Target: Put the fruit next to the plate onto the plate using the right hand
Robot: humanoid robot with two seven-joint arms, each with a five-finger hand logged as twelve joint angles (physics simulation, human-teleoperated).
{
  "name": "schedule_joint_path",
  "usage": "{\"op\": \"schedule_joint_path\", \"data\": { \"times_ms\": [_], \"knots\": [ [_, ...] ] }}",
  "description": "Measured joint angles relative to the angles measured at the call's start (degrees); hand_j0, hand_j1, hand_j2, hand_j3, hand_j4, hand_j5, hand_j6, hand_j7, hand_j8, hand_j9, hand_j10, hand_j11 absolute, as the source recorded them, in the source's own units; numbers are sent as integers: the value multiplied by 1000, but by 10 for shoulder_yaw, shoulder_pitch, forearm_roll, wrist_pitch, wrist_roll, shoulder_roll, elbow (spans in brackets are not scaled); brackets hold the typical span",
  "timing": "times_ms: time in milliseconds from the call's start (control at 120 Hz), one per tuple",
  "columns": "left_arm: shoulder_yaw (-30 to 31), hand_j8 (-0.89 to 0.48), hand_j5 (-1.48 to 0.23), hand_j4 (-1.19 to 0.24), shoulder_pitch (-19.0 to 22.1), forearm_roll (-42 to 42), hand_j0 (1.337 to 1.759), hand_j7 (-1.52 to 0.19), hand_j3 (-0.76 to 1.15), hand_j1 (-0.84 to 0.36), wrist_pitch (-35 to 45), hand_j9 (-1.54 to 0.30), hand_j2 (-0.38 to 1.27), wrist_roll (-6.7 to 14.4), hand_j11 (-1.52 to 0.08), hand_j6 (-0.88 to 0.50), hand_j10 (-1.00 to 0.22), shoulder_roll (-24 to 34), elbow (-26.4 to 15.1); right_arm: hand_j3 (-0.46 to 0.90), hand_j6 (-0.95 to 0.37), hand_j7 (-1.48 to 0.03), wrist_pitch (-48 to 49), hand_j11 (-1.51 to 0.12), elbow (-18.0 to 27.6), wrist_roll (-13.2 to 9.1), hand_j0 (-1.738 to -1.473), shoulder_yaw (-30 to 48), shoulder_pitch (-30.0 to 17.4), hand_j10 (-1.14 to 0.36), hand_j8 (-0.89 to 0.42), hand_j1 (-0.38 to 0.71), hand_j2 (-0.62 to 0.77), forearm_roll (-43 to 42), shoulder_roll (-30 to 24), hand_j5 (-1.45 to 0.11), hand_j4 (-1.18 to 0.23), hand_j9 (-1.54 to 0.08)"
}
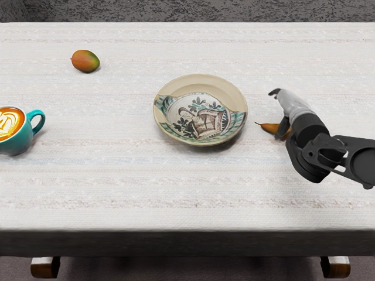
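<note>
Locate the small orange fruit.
Head view, right side: the small orange fruit lies just right of the patterned ceramic plate, partly behind the right hand.

The right arm (321,153) comes in from the right edge, its robot hand (291,108) extended toward the upper left.

This looks like a home dining spot in a simulator's render. A pale, cloth-covered tabletop (176,187) carries a hand-painted ceramic plate (231,93), a teal cup (17,137) of latte-art coffee and a mango (85,61), with grey carpet (176,10) beyond.
</note>
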Motion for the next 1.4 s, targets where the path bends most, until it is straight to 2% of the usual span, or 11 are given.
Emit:
{"op": "schedule_joint_path", "data": {
  "times_ms": [383,650,967,1400],
  "knots": [
    [0,0,0,0,0,0,1658,0,0,349,0,0,0,0,0,0,0,0,0,0,-293,-375,4,-378,0,0,-1658,0,-5,-289,-290,24,-93,18,-5,-378,-289,-378],
    [0,0,0,0,0,0,1658,0,0,349,0,0,0,0,0,0,0,0,0,0,-358,-459,10,-459,0,-1,-1658,0,-4,-356,-356,119,-22,31,-5,-465,-353,-461],
    [0,0,0,0,0,0,1658,0,0,349,0,0,0,0,0,0,0,0,0,0,-438,-564,9,-562,0,-1,-1658,1,-4,-438,-437,171,22,38,-5,-568,-435,-564],
    [0,0,0,0,0,0,1658,0,0,349,0,0,0,0,0,0,0,0,0,0,-526,-681,9,-679,0,0,-1658,1,-1,-502,-513,273,-14,61,-4,-680,-526,-680]
  ]
}}
